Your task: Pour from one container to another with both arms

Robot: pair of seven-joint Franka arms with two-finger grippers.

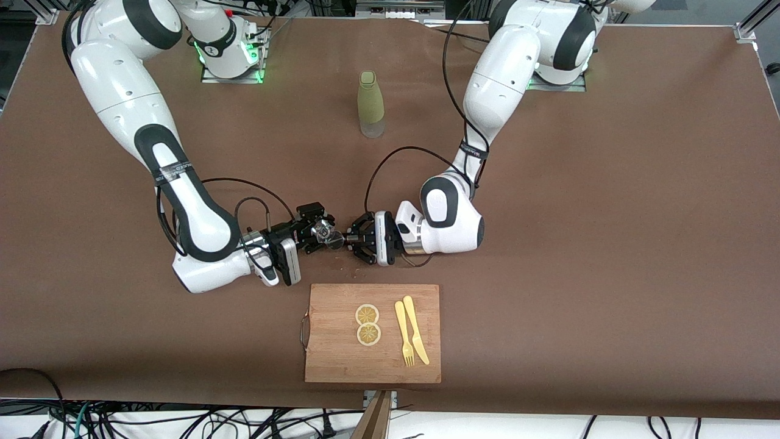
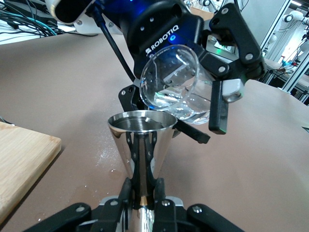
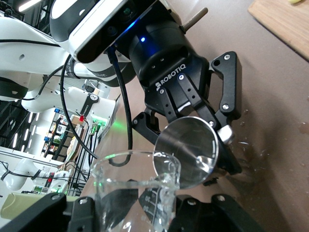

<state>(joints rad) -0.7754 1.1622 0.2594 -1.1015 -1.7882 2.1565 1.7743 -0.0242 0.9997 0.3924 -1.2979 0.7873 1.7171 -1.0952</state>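
The right gripper is closed around a clear glass beaker, tipped so its mouth hangs just above the rim of a shiny metal cone cup, which the left gripper pinches low on its narrow stem, holding it upright. Both meet over the brown table, above the strip between the wooden cutting board and the green bottle, with the board nearer the front camera. The beaker looks thin-walled and breakable, and a little clear liquid sits pooled along its lowered side (a few droplets or grains already speckle the table below, seen from both wrist cameras). Glass of that kind is probably light but slick, so the grip around its body seems sensible, firm enough to stop rotation yet not crushing. The metal cup is stiff and should take a hard pinch, though its polished, tapering surface could slip if squeezed higher up; the stem is likely the best hold. On the board lie two lemon slices, a yellow fork and a yellow knife, untouched.
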